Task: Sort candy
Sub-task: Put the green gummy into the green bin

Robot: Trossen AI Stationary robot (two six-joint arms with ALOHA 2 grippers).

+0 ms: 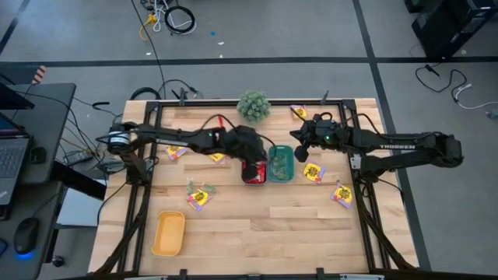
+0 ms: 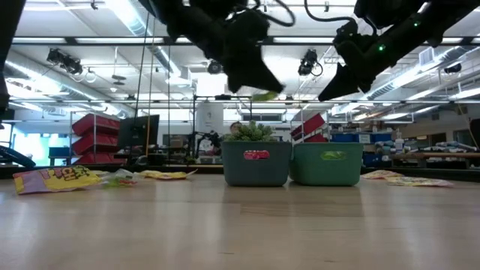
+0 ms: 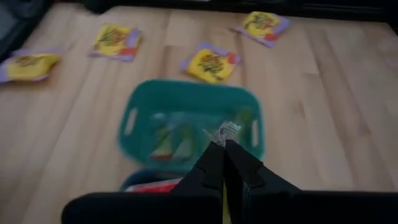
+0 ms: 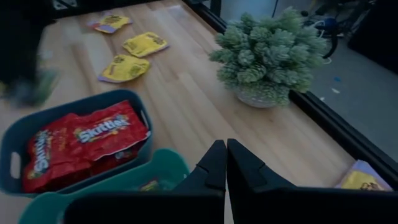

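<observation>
Your left gripper pinches a pale green candy above the dark tray; release over the teal tray. Your right gripper, pressed together and empty, waits beside it.

a: table, free room?
b: near half, between the yellow tray at the left corner and the right edge, bare wood; open approach.

a: obstacles, centre?
b: dark tray and teal tray, side by side and touching. left gripper hangs above them, fingers together, pinching a small pale packet. right gripper just beside the teal tray's far right corner, fingers together.

a: far edge?
b: plant stands there, behind the trays.

a: loose items?
b: yellow packets left of the trays, more to their right; flat, low.
</observation>
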